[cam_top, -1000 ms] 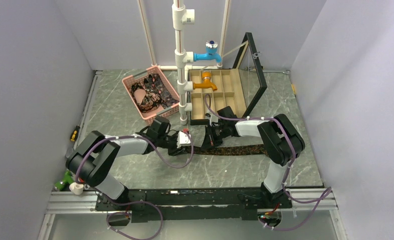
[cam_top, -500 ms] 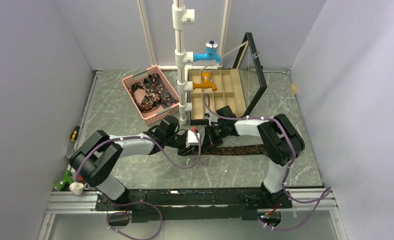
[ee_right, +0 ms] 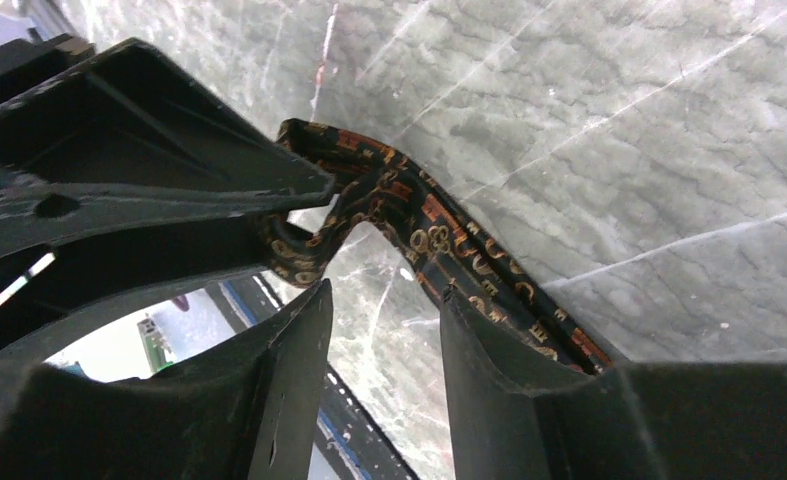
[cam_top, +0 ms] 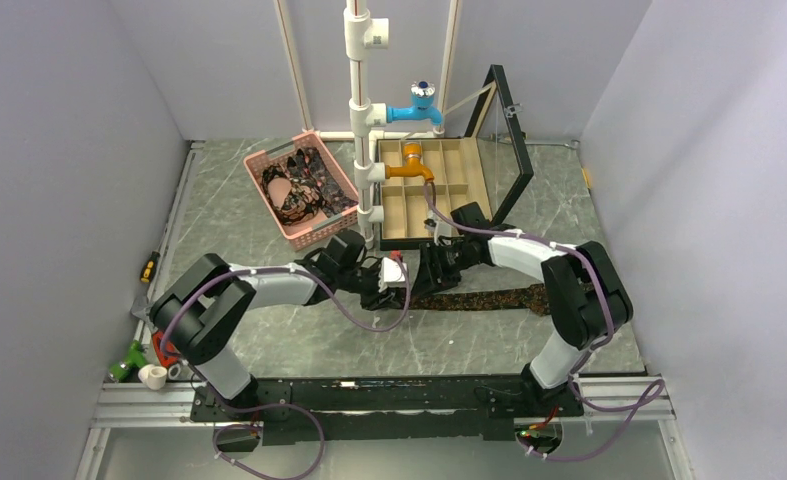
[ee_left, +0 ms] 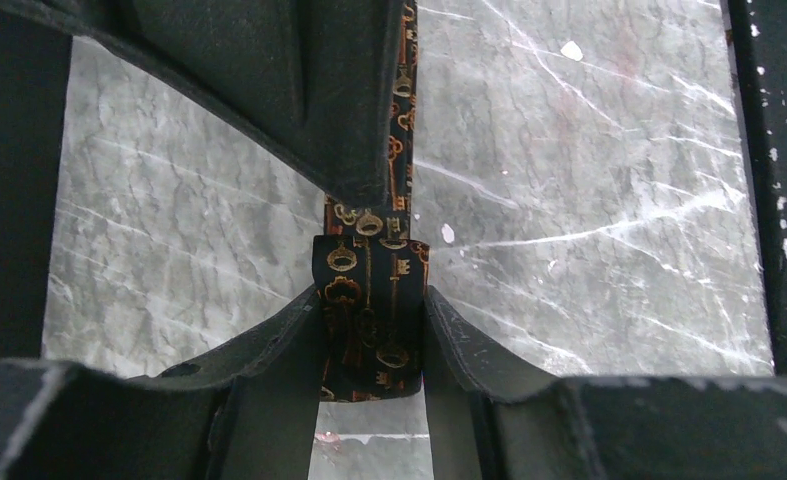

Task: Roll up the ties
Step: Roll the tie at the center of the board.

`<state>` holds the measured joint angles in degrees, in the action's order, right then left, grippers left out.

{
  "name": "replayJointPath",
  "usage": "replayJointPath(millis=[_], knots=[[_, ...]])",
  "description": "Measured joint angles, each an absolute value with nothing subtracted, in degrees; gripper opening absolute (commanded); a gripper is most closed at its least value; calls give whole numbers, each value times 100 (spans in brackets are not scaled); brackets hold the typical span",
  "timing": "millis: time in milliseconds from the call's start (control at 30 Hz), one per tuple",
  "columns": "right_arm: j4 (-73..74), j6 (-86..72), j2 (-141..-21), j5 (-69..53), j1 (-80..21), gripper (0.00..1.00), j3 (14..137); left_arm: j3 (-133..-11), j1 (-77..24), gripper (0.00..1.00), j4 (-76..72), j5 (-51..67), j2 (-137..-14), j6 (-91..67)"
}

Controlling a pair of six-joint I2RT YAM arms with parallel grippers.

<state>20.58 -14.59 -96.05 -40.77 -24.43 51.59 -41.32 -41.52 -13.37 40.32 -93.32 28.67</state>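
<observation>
The rolling has barely begun. The left tool (ee_left: 369, 300) is closed on the narrow end of a dark tie (cam_top: 489, 298) printed with small gold and orange keys. Between its fingers sits a short doubled-over piece, one fold or perhaps the first turn of a roll; the wrist view does not show which. From that pinch the fabric runs up and away from the left tool, under the other arm's finger.

The right tool (ee_right: 384, 330) stands open just beside it, with nothing pinched. In its own view the tie comes in from the lower right, passes its right finger, bends into a loose curl just beyond its fingertips, and hooks back under the left tool's finger.

From above, the two tools are close together at the tie's left end. Nearly the whole length lies flat and straight on the desk (cam_top: 269, 330), stretching away to the right of the right tool towards that arm's elbow. So almost all of this tie is yet to be wound.

Behind the left tool, a pink mesh basket (cam_top: 269, 160) holds a heap of further ties (cam_top: 304, 185), none of them visibly rolled. Behind the right tool is an open compartment box (cam_top: 454, 195), and no roll shows in the compartments that can be seen. By my judgement, no tie is finished.
</observation>
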Motion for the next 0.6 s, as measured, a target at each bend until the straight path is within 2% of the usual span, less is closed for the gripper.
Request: replayJointPath(millis=[233, 600], knots=[[2047, -1671, -9413, -4506, -2377, 52, 5068, -4401, -4278, 42, -1286, 3907, -9609, 2829], [1577, -1962, -9828, -4720, -2386, 48, 5017, -4626, -4359, 42, -1267, 3830, -9902, 2716]])
